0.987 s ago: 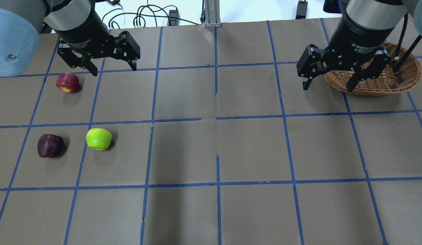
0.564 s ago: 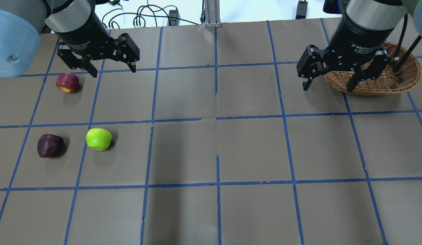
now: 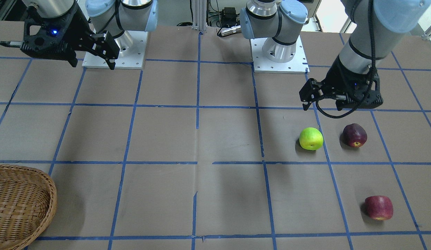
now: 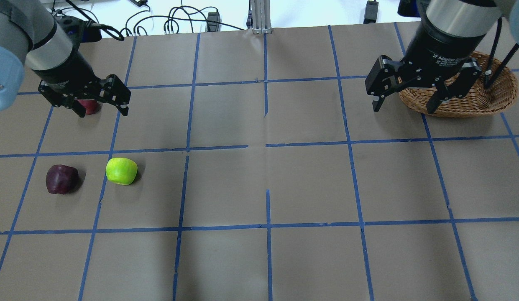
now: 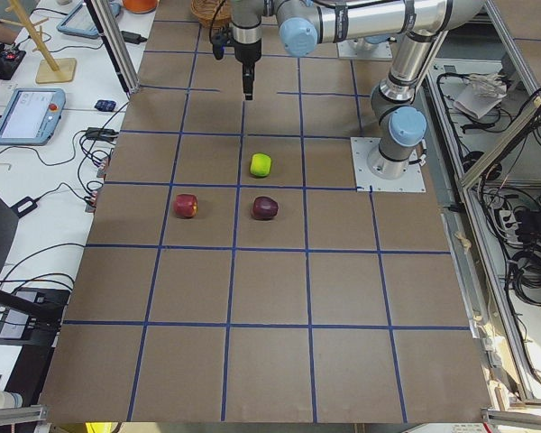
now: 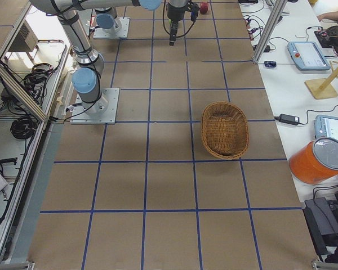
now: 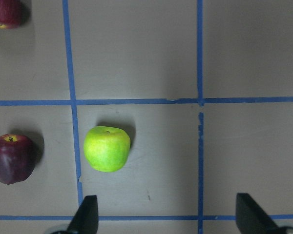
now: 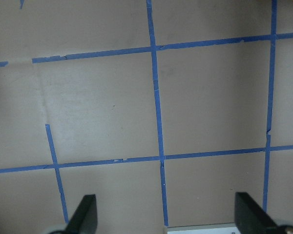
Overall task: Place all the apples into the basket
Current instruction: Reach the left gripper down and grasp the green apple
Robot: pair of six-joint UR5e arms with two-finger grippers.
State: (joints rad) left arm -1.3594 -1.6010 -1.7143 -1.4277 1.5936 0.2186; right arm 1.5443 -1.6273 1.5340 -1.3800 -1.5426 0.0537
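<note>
The left hand point(image 4: 103, 109) hangs wide open and empty above the left part of the brown, blue-taped surface point(image 4: 309, 184). In its wrist view the bright yellow-green apple point(image 4: 121, 170) lies ahead of the spread fingers, nearer the left one, so this looks like the start of a first reach. Just left of that apple sits the dark maroon-purple apple point(image 4: 61, 179). The dull red, blocky apple with a yellowish base point(image 3: 379, 207) rests farther from the robot, apart from the other two. From overhead the left hand hides most of it.

The right hand point(image 4: 403, 106) is also wide open and holds nothing. It hovers on the right side, above the surface on the robot's side of the basket.

The large, light brown woven wicker basket point(image 6: 225, 156) stands on the far right of the surface, well apart from all three apples. The side view shows nothing in it.

By my judgement no part of the task is done. All three apples are left to grasp, carry across and drop in.
</note>
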